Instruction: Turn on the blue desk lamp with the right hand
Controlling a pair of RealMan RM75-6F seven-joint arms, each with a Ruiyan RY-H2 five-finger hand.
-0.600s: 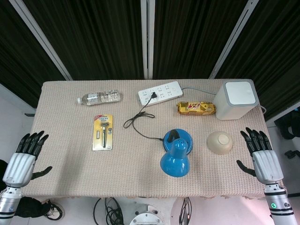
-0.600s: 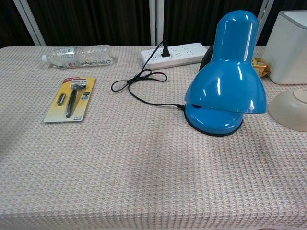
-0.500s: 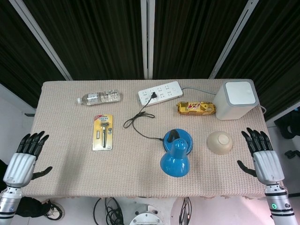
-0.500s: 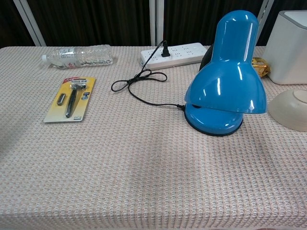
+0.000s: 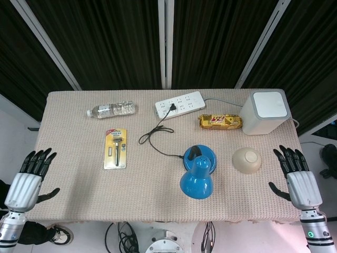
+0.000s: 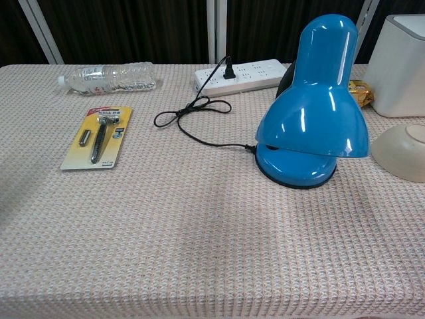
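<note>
The blue desk lamp (image 5: 198, 171) stands near the table's front, right of centre, its shade tipped toward me; the chest view shows the lamp (image 6: 312, 106) close up, unlit. Its black cord (image 5: 155, 138) runs back to a white power strip (image 5: 179, 104). My right hand (image 5: 296, 176) hovers off the table's right edge, fingers spread and empty, well right of the lamp. Off the left edge is my left hand (image 5: 27, 176), also spread with nothing in it. Neither hand shows in the chest view.
An upturned beige bowl (image 5: 247, 159) lies between the lamp and my right hand. A white box-shaped device (image 5: 265, 112) and a yellow biscuit pack (image 5: 220, 122) sit behind it. A water bottle (image 5: 111, 109) and a packaged razor (image 5: 116, 148) lie to the left.
Both hands have slipped slightly down and outward from the table's edges. Nothing on the table has moved.
</note>
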